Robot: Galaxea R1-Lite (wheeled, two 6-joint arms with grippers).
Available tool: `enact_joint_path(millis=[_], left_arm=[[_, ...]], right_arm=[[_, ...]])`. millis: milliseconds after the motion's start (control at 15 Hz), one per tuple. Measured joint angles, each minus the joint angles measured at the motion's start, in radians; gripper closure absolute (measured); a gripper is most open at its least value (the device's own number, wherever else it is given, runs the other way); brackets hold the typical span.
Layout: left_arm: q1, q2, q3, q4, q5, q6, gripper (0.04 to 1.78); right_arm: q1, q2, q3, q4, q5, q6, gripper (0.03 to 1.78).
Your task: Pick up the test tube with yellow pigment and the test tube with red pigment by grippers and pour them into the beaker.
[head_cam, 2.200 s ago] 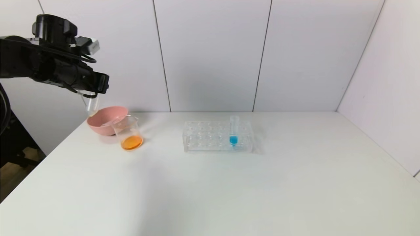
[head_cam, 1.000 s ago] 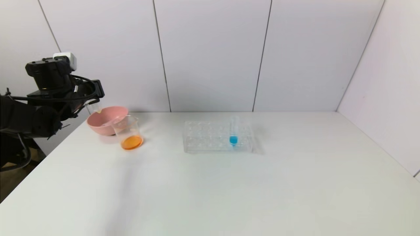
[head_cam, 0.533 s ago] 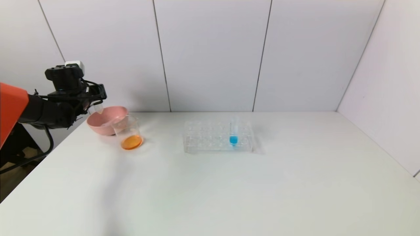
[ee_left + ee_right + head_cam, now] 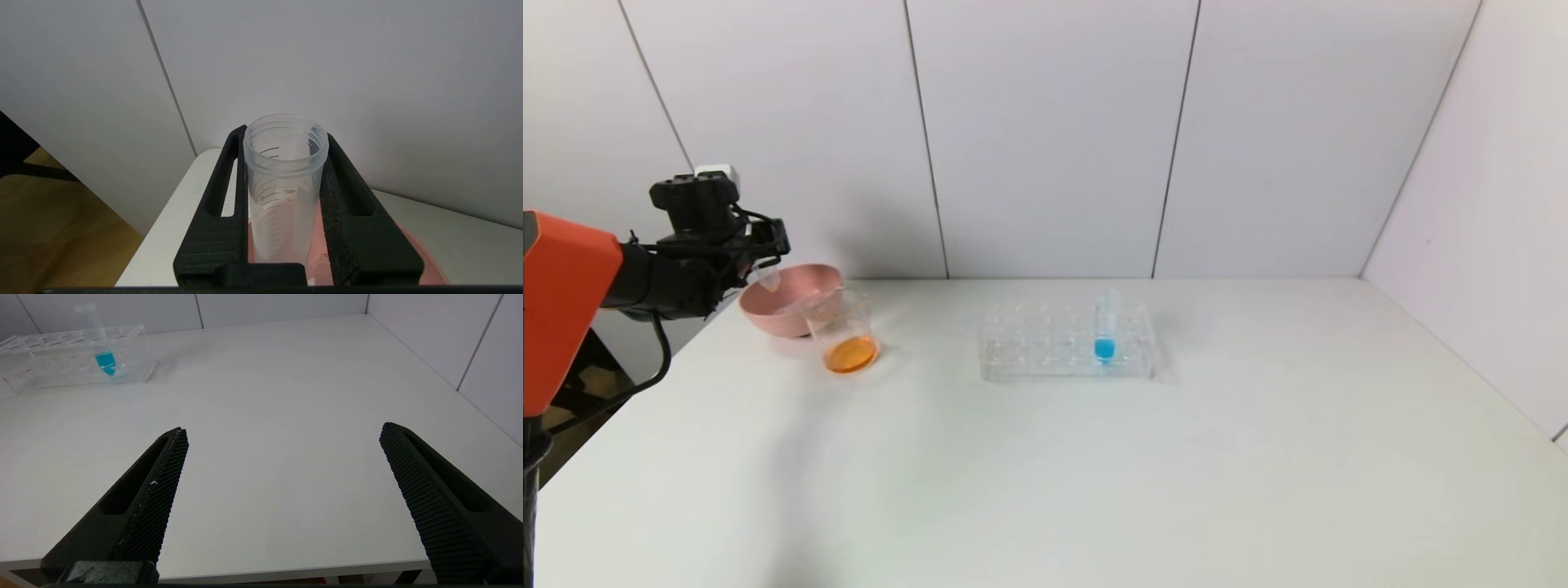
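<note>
White panelled walls close round the pale table (image 4: 1045, 457) I work at. At its far left corner my left gripper (image 4: 760, 260) is opening to let go of a clear test tube (image 4: 284, 183), one black finger (image 4: 222, 212) still at each side of it. The tube looks empty from my wrist, so I cannot tell whether it is the one that held yellow or red pigment. Its tapered tip (image 4: 769, 281) hangs over the near left rim of the pink bowl (image 4: 788, 309), and whether it touches the rim is hard to judge from my head view. Just beside the bowl, on its nearer right side, stands the beaker (image 4: 843, 331) with orange liquid pooled in its bottom. Further right, well apart from the beaker, the clear tube rack (image 4: 1065, 340) holds one upright tube with blue liquid (image 4: 1104, 329) toward its right end. My right gripper (image 4: 282, 457) hovers low over the near edge of the table with its fingers (image 4: 151, 498) spread wide and gripping nothing, the rack lying away across the table from it.
</note>
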Motion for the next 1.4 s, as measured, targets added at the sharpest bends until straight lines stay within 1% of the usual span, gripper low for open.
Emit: enact_joint_path(millis=[67, 133, 333, 400, 533, 600, 667, 800, 933, 1133, 1267, 1400], left_arm=[[-0.001, 0.004, -0.001, -0.006, -0.001, 0.0, 1.13], [-0.004, 0.005, -0.001, -0.007, -0.002, 0.0, 1.0], [-0.008, 0.004, -0.002, -0.008, -0.004, 0.0, 0.5], [-0.011, 0.0, -0.001, -0.008, -0.003, -0.001, 0.37], [-0.024, -0.025, 0.016, -0.009, -0.003, -0.008, 0.17], [-0.033, -0.049, 0.034, -0.009, -0.002, -0.009, 0.1], [-0.046, -0.084, 0.063, -0.008, -0.002, -0.008, 0.06], [-0.083, -0.175, 0.132, -0.008, -0.01, -0.006, 0.05], [-0.13, -0.285, 0.214, -0.012, -0.047, -0.005, 0.06], [-0.233, -0.471, 0.379, -0.025, -0.111, 0.008, 0.06], [-0.285, -0.593, 0.48, -0.031, -0.121, 0.046, 0.06], [-0.309, -0.713, 0.56, -0.03, -0.124, 0.102, 0.06]], right_arm=[[0.0, 0.0, 0.0, 0.0, 0.0, 0.0, 0.1], [0.0, 0.0, 0.0, 0.0, 0.0, 0.0, 0.1], [0.0, 0.0, 0.0, 0.0, 0.0, 0.0, 0.1], [0.0, 0.0, 0.0, 0.0, 0.0, 0.0, 0.1], [0.0, 0.0, 0.0, 0.0, 0.0, 0.0, 0.1], [0.0, 0.0, 0.0, 0.0, 0.0, 0.0, 0.1], [0.0, 0.0, 0.0, 0.0, 0.0, 0.0, 0.1], [0.0, 0.0, 0.0, 0.0, 0.0, 0.0, 0.1], [0.0, 0.0, 0.0, 0.0, 0.0, 0.0, 0.1], [0.0, 0.0, 0.0, 0.0, 0.0, 0.0, 0.1], [0.0, 0.0, 0.0, 0.0, 0.0, 0.0, 0.1], [0.0, 0.0, 0.0, 0.0, 0.0, 0.0, 0.1]])
